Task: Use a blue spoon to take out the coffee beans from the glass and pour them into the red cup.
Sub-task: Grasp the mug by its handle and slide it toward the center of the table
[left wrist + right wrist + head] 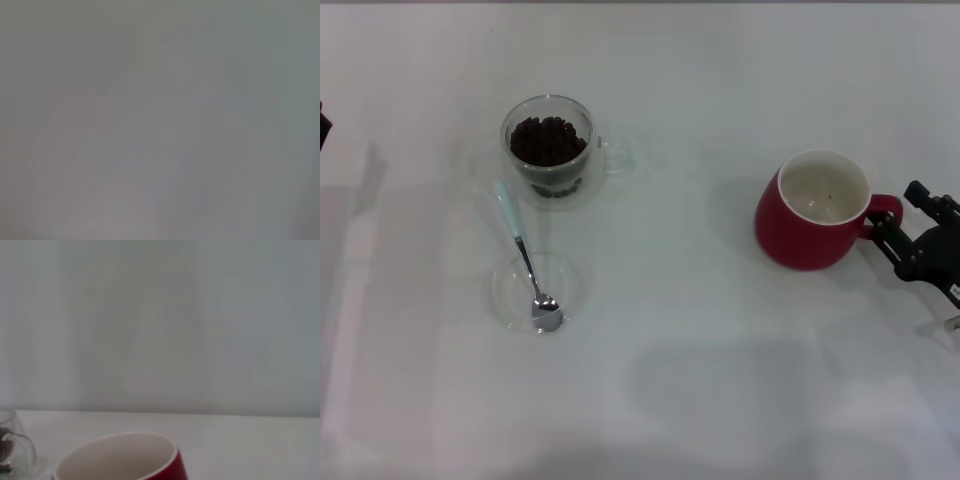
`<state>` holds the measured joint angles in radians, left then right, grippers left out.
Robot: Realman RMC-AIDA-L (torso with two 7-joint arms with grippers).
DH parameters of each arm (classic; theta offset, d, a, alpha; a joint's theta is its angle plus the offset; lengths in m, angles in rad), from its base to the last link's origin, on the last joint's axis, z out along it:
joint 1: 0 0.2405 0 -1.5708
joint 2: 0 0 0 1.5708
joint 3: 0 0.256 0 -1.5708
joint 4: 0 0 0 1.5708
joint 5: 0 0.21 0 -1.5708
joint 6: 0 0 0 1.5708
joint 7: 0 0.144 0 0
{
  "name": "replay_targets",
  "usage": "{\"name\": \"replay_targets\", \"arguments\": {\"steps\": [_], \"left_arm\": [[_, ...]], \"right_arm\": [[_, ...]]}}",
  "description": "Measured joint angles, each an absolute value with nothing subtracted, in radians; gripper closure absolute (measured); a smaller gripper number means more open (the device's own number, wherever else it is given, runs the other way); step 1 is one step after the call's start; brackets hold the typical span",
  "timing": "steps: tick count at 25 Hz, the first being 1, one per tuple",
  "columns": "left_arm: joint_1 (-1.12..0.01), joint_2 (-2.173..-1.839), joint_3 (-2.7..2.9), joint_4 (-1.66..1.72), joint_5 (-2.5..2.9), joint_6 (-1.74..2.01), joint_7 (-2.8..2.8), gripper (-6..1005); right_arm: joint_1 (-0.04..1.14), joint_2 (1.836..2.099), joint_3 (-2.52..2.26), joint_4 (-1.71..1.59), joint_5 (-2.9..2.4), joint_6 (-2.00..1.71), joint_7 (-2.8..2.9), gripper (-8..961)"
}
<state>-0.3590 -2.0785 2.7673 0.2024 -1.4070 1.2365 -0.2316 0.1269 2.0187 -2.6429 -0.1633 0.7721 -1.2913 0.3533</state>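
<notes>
Right gripper (898,232) placed at the red cup (812,210) handle
Its jaws are wide open, but whether they are closing cannot be told; the blue spoon (525,258) is laid across a saucer (510,290).

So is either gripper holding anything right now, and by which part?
The right gripper is at the red cup's handle, but it is not gripping it yet. The blue spoon lies untouched on the saucer. The left gripper is out of view.

A flat clear glass saucer (535,292) sits on the white table (720,380); a pale wall (160,325) rises behind.
</notes>
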Motion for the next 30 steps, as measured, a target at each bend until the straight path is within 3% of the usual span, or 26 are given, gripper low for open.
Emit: {"name": "replay_targets", "arguments": {"steps": [5, 8, 13, 30], "left_arm": [[-0.360, -2.078, 2.767, 0.201, -1.407, 1.236, -0.232, 116], [-0.360, -2.078, 2.767, 0.201, -1.407, 1.236, -0.232, 116], [-0.360, -2.078, 2.767, 0.194, -1.407, 1.236, -0.232, 116], [-0.359, -2.080, 2.767, 0.193, -1.405, 1.236, -0.232, 117]], "right_arm": [[0.128, 2.020, -2.639, -0.181, 0.775, -1.277, 0.351, 354], [0.132, 2.019, -2.639, -0.182, 0.773, -1.262, 0.347, 594], [0.137, 2.020, -2.639, -0.183, 0.772, -1.250, 0.344, 766], [0.173, 2.021, -2.650, -0.311, 0.703, -1.214, 0.167, 776]]}}
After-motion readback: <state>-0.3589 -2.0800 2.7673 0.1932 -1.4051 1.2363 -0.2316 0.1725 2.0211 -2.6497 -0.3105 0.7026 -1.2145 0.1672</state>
